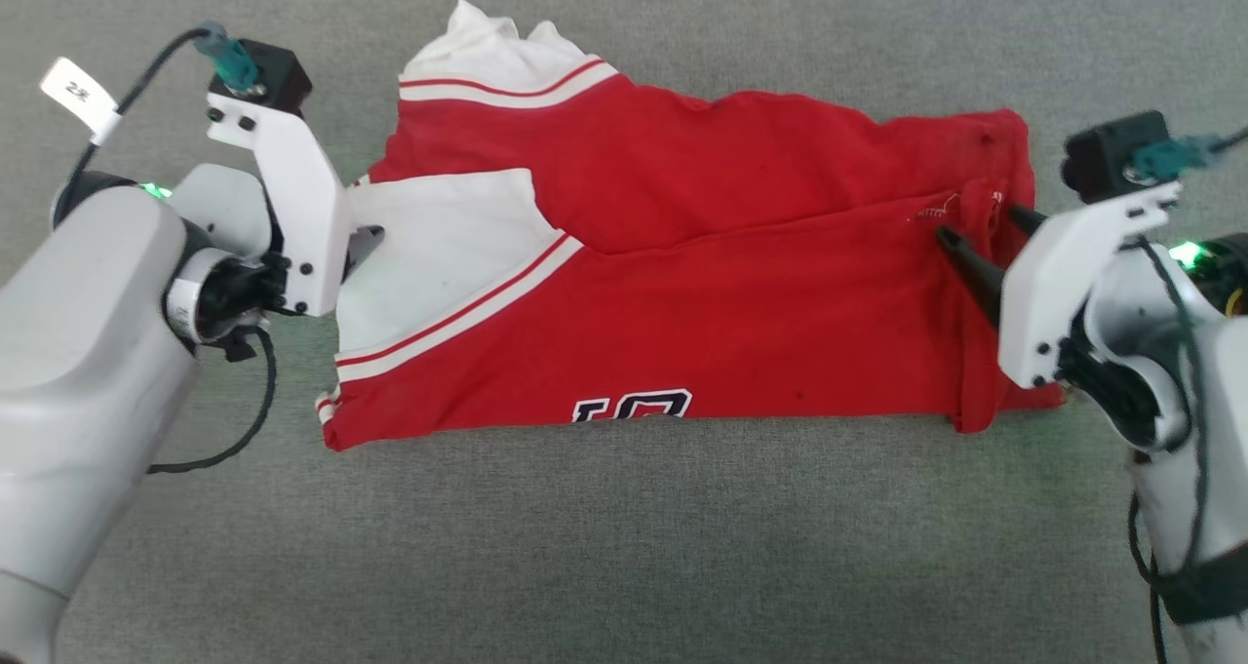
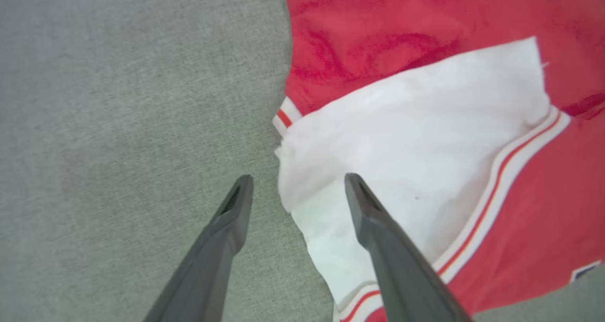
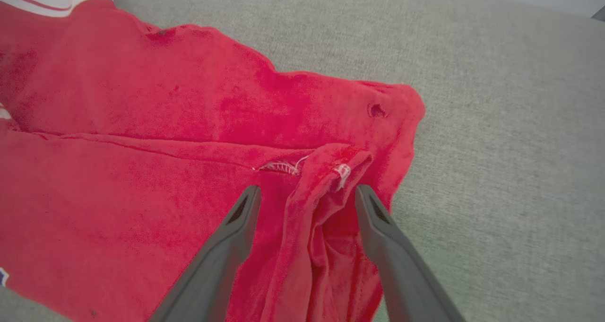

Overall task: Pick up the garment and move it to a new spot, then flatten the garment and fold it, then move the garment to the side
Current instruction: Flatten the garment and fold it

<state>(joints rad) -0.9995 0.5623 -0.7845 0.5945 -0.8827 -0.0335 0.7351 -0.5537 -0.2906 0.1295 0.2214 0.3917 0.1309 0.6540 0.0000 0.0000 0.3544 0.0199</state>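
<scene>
Now, head view: garment (image 1: 682, 284) lies folded lengthwise mid-desk (image 1: 624, 566), we flank it at 9 and 3 o'clock. Left wrist: left hand (image 2: 298, 189) wide, straddling the sleeve edge. Right wrist: right hand (image 3: 307, 201) wide around the bunched hem, gripping nothing, likely about to close.

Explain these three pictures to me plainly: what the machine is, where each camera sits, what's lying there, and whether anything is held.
It is a two-armed robot. The wide picture comes from its head, looking down; the other two come from cameras on each wrist, looking along that arm's two dark fingers. A red garment with white sleeves lies partly folded on a grey fabric surface. The left gripper stands open at the white sleeve edge. The right gripper stands open astride a bunched red fold. Nothing is held.
</scene>
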